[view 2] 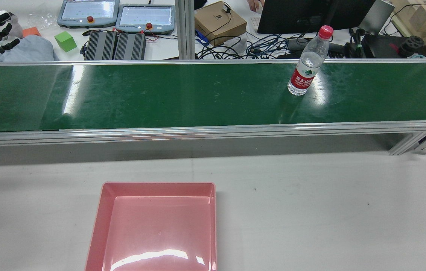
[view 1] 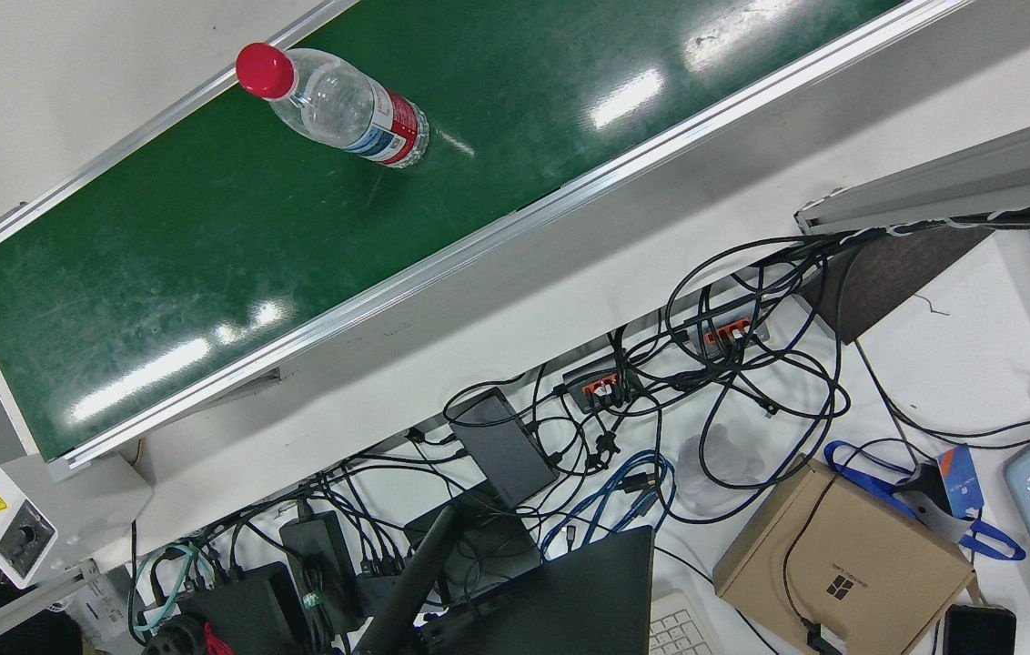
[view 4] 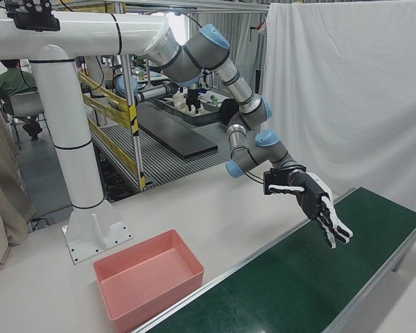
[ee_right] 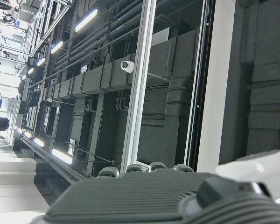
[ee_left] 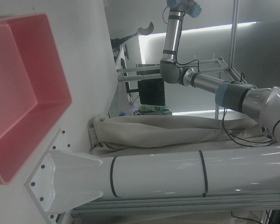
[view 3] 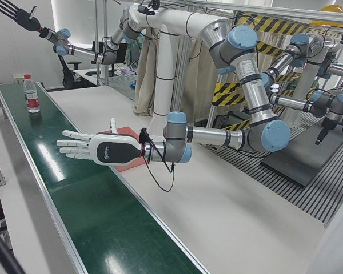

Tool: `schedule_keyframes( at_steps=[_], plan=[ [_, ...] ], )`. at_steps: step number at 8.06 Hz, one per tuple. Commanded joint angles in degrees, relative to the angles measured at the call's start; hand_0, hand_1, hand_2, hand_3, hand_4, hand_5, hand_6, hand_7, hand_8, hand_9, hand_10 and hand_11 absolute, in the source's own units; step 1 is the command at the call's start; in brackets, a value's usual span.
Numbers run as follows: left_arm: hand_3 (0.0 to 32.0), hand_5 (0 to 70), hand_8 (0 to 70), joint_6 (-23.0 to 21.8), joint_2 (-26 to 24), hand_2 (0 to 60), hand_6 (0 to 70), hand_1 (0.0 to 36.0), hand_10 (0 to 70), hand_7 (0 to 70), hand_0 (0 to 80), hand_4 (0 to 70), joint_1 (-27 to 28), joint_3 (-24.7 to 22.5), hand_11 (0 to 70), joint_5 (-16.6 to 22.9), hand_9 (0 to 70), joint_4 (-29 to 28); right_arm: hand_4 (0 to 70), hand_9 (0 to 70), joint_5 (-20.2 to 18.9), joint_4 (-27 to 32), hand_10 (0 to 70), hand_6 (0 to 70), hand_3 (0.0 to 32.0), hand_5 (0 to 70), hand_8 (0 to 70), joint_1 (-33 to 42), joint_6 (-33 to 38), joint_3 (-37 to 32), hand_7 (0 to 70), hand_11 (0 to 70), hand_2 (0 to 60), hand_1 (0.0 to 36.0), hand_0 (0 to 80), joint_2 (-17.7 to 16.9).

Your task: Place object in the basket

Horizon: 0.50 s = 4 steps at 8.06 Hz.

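One water bottle (view 2: 308,62), red label (view 2: 302,79), Chinese lettering.

A pink basket (view 4: 148,279) sits on the white tabletop (view 4: 215,229), just beside the green conveyor belt (view 4: 312,277). The left hand (view 4: 312,201) hovers above the belt, empty, fingers (view 4: 336,232) spread and pointing sideways.

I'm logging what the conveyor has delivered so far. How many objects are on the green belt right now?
1. A single water bottle with a red cap stands upright on the belt, toward its right end in the rear view. The belt's ends are both in view between the cameras, and no more objects show.
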Motion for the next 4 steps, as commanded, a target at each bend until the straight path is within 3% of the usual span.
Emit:
schedule_keyframes(
  at_steps=[1,4],
  plan=[
    [0.0,11.4,2.1,0.0,0.0,0.0,1.7,14.0,5.1,0.0,53.2,11.7,0.0,-0.1,9.2,0.1,0.7,0.0,0.0,0.0,0.0,0.0,0.0,0.0,0.0,0.0,0.0,0.0,0.0,0.0,0.0,0.0,0.0,0.0,0.0,0.0],
    [0.0,12.0,2.1,-0.1,0.0,0.0,1.8,14.0,5.2,0.0,53.1,11.7,-0.1,-0.4,9.4,0.1,0.8,0.0,0.0,0.0,0.0,0.0,0.0,0.0,0.0,0.0,0.0,0.0,0.0,0.0,0.0,0.0,0.0,0.0,0.0,0.0]
  ],
)
